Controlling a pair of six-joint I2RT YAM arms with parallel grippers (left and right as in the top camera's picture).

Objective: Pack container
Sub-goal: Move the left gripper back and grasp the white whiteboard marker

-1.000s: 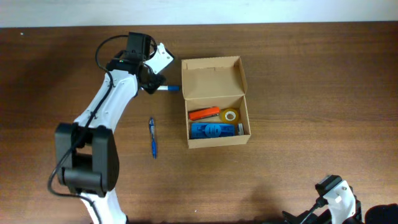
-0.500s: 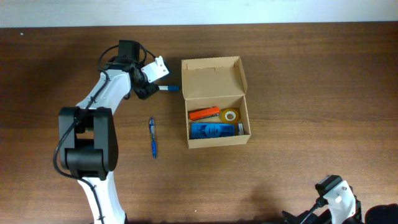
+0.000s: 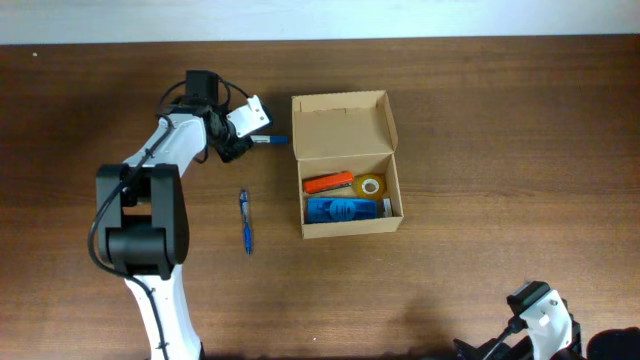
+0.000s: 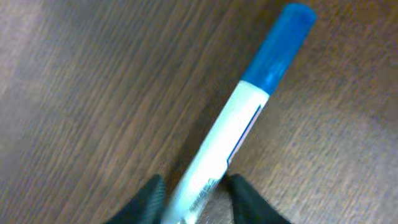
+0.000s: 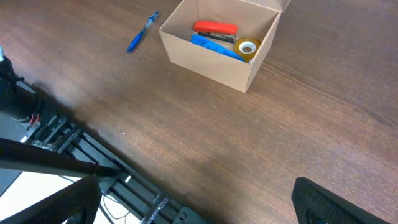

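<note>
The container (image 3: pixel 352 227) is a tan cardboard box standing open mid-table, its flap lid folded back. Inside lie an orange stapler (image 3: pixel 328 183), a tape roll (image 3: pixel 372 185) and a blue item (image 3: pixel 345 209). Just left of the lid, a white marker with a blue cap (image 3: pixel 272 141) lies on the table. My left gripper (image 3: pixel 243 140) is closing on the marker's white barrel (image 4: pixel 236 134), with a finger on each side. A blue pen (image 3: pixel 245 222) lies loose left of the box. My right gripper (image 5: pixel 196 202) hangs open at the near table edge, holding nothing.
From the right wrist view, the container (image 5: pixel 205 62) and the blue pen (image 5: pixel 142 31) lie far ahead. A dark metal frame (image 5: pixel 68 137) runs below the table's near edge. The right arm's white housing (image 3: pixel 540 315) sits at the bottom right.
The left gripper has narrowed onto the marker's barrel, and the left arm has lowered toward the table. The right arm has stayed still.
</note>
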